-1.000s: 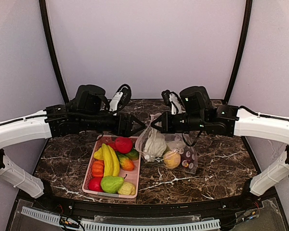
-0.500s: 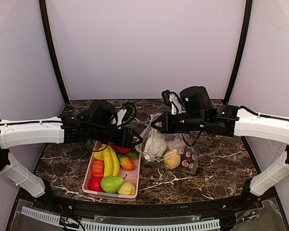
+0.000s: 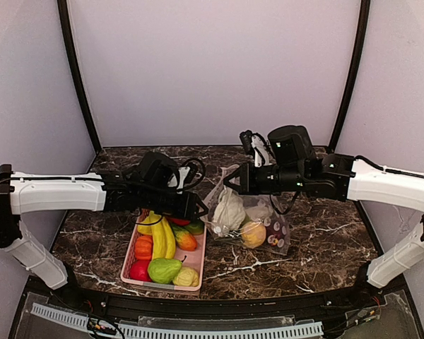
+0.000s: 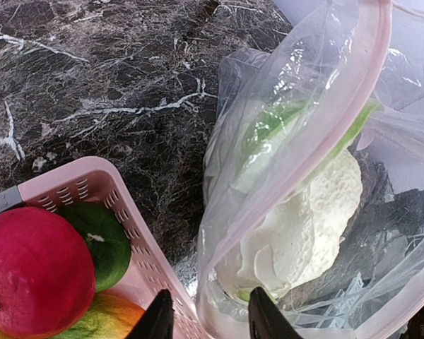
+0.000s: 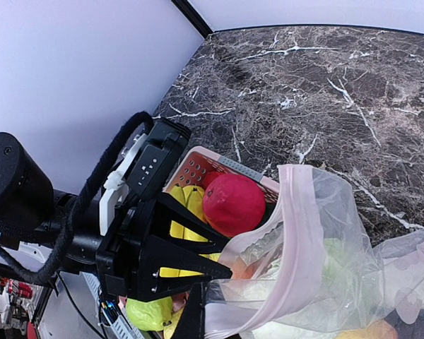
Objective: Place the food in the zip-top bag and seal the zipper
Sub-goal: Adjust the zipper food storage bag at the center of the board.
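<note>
- Nearest me: pink basket (image 4: 92,173) at the table's (image 3: 325,240) front, heaped with food. I note a green fruit (image 3: 164,270), bananas (image 3: 162,236), and a red fruit (image 4: 32,272) at its far end. Most of the load is not yet bagged.
- Left gripper (image 4: 205,318): fingers apart, nothing between them. It hangs over the basket's far right corner, between the red fruit and the bag's mouth.
- Risk: closing here would nip the basket wall or loose film instead of food. The red fruit looks round and slick, so an off-centre squeeze could pop it out onto the table.
- Zip-top bag (image 3: 268,226): lies on the table just right of the basket, with the cauliflower (image 4: 311,226) and yellow-orange ball (image 3: 253,233) inside.
- Right gripper (image 3: 230,180): pressed together on the bag's upper rim, holding the mouth lifted toward the basket.
- Risk: the thin film slips from the pinch and the mouth collapses. A higher pull could tip the bag, and the ball would roll.
- Zipper (image 4: 374,49): runs in a loose curve around the mouth.
- Risk: the cauliflower sits close behind the mouth, so more food may crowd the strip and stop it pressing shut.
</note>
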Tool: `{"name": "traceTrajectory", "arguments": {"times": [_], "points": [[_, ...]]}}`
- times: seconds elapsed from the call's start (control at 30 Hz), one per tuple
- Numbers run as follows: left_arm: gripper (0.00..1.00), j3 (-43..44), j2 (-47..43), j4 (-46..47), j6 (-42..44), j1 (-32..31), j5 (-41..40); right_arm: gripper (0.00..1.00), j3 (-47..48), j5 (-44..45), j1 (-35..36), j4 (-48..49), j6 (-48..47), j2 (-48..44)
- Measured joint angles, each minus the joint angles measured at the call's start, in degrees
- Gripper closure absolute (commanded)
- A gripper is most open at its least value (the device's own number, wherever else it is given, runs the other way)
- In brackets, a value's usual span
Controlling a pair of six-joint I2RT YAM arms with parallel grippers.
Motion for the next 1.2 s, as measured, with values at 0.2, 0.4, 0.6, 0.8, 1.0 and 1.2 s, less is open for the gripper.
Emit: {"name": "traceTrajectory", "arguments": {"times": [0.2, 0.4, 0.6, 0.8, 1.0, 1.2], "points": [[0.90, 0.0, 0.4, 0.7, -0.3, 0.0, 0.2, 1.00, 0.0, 0.0, 0.0, 0.0, 0.0, 0.0], [0.99, 0.3, 0.5, 0.7, 0.3, 0.0, 0.3, 1.00, 0.0, 0.0, 0.0, -0.2, 0.0, 0.0], [0.99, 8.1, 1.8, -1.2, 2.2, 0.0, 2.7, 1.00, -0.6, 2.4, -0.8, -2.6, -0.2, -1.9], [0.99, 22.0, 5.6, -0.4, 3.3, 0.0, 8.5, 1.00, -2.6, 5.3, -3.4, -5.1, -0.2, -8.7], [0.99, 27.1, 8.9, 0.2, 3.4, 0.2, 12.7, 1.00, -2.6, 7.2, -4.2, -7.9, -0.5, -11.9], [0.99, 27.1, 9.8, 0.0, 3.4, 1.0, 13.9, 1.00, -0.1, 8.2, -4.2, -11.5, -2.4, -12.9]]}}
